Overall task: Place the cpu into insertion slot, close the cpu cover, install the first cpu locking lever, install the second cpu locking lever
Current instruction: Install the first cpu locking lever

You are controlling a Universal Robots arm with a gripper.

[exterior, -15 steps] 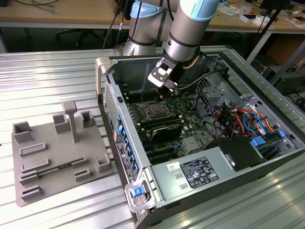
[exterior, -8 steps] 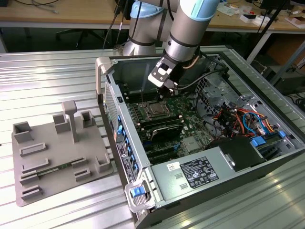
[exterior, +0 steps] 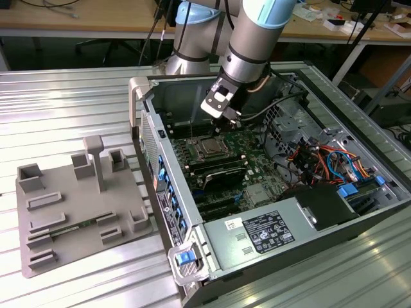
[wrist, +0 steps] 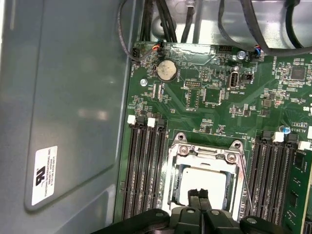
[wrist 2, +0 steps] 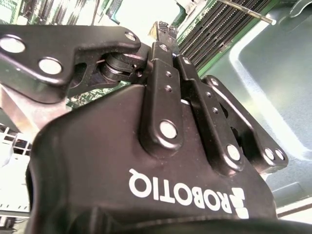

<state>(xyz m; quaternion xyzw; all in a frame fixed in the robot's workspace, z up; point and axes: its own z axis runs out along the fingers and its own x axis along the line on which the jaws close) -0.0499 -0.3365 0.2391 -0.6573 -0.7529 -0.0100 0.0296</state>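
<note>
At the exterior view's left, a grey fixture tray (exterior: 70, 212) lies on a ribbed metal table (exterior: 64, 109). Rightward stands an open computer case (exterior: 282, 244). Inside it, the gripper (exterior: 234, 119), fingers pressed together, hangs just above the cpu (exterior: 209, 149), which is seated in the insertion slot (wrist: 176, 187). Wooden desks (exterior: 83, 16) stand behind.

There is one robot arm (exterior: 257, 38) with one hand (wrist: 200, 207), one open computer case (exterior: 149, 128), one cpu (wrist: 202, 183), one coin battery (wrist: 166, 71), two banks of memory slots (wrist: 146, 170) and one grey fixture tray (exterior: 70, 192).
</note>
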